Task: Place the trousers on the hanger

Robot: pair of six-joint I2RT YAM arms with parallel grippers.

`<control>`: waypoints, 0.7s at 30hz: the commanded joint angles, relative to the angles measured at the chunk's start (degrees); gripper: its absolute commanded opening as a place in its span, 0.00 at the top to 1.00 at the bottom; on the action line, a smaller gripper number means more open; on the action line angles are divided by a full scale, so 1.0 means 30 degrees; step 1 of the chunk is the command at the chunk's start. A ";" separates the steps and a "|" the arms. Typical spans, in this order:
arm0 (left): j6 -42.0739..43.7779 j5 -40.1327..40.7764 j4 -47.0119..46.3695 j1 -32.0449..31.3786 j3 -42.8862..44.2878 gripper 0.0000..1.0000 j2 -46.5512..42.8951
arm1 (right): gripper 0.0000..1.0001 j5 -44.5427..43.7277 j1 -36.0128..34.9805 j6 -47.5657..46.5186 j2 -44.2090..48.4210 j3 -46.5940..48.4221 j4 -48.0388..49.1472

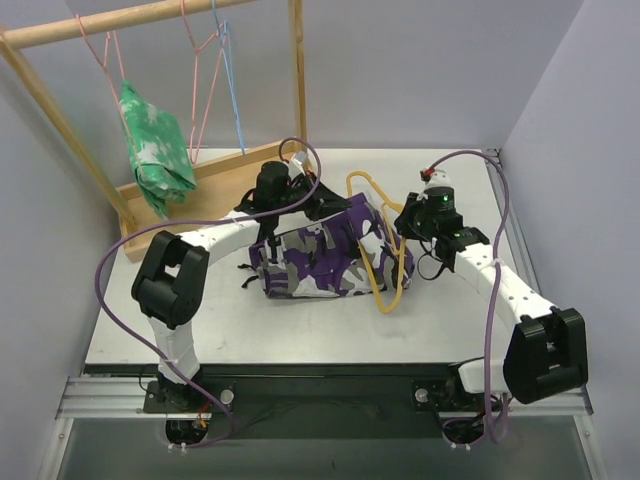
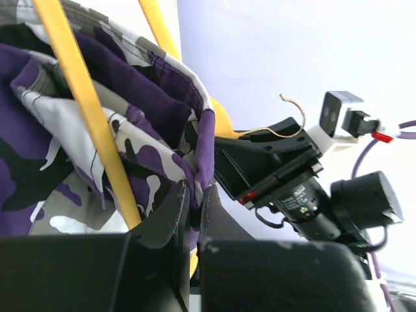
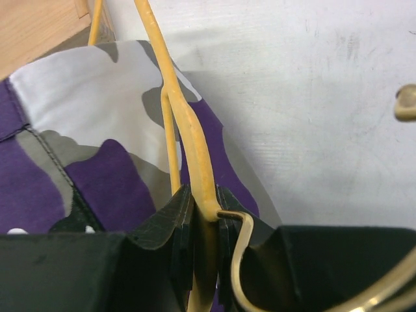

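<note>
The trousers (image 1: 315,265), soft woven cloth in purple, black, white and grey camouflage, sit bunched over the middle of the matte white counter (image 1: 300,335). The bars of the yellow plastic hanger (image 3: 194,133) cross their folds. The left jaws are pinched almost closed on a trouser edge. The right jaws clamp the hanger's smooth neck. Print on the right arm's camera (image 2: 305,198) is illegible. A wooden rack (image 1: 150,20) stands behind.

Room, as you are viewing it from above: pale lilac walls (image 1: 420,70) are enclosing a light grey counter (image 1: 200,330) at the back and on both sides. A wooden garment rack (image 1: 130,22) is standing at the counter's back left, its base board (image 1: 215,180) lying on the surface. Soft, even light is falling throughout.
</note>
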State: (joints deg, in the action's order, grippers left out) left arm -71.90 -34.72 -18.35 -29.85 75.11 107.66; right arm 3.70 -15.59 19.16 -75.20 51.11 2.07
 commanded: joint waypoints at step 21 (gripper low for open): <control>0.0346 -0.1788 -0.3419 0.5700 -0.4384 1.00 -0.3222 | 1.00 -0.1558 -0.1038 -0.5361 -0.2649 0.1419 -0.3705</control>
State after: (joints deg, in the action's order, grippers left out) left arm -78.78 -42.24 -28.67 -18.28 59.79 102.96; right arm 9.30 -18.65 10.74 -83.20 55.75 4.84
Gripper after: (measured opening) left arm 0.087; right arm 0.156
